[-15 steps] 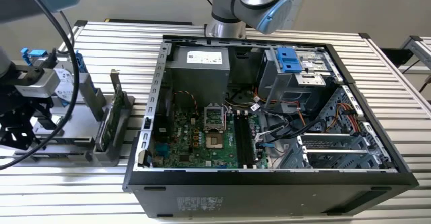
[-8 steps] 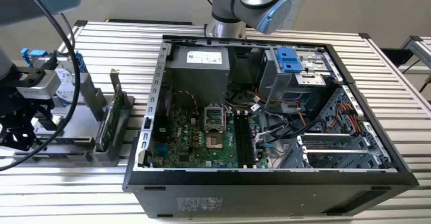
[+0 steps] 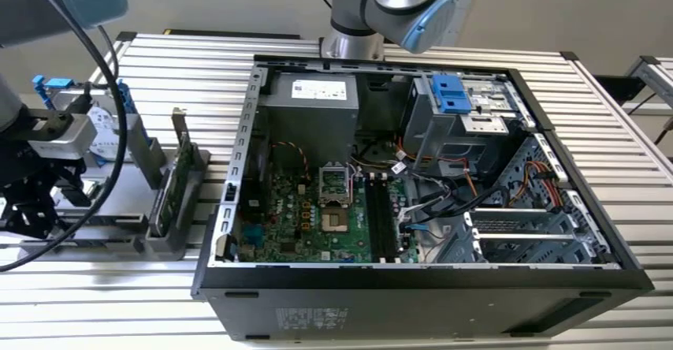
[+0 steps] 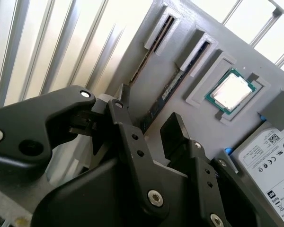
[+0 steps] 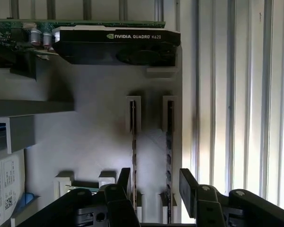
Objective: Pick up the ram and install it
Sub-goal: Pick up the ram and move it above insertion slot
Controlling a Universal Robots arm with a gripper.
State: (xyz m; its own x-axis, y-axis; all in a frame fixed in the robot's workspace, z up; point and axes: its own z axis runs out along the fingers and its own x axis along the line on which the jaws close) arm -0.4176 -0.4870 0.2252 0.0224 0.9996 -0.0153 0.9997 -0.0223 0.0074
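gripper (image 5: 156,185), jaws spread, hangs over a grey slotted holder (image 5: 94,137); a ram (image 5: 169,142) stands edge-up in its slot.

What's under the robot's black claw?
A grey holder with two slots. In one, the ram stands on edge between the open gripper's fingers; another stick stands in the next slot. The gripper's body hides their near ends.

One high overview, two close wrist cameras.
The exterior view looks down from afar over the computer case (image 3: 421,169) and gray holder (image 3: 116,222); both wrist views ride just behind the gripper (image 5: 156,182), facing past its fingertips (image 5: 187,182) onto the holder's slots and the ram (image 5: 169,142) below.
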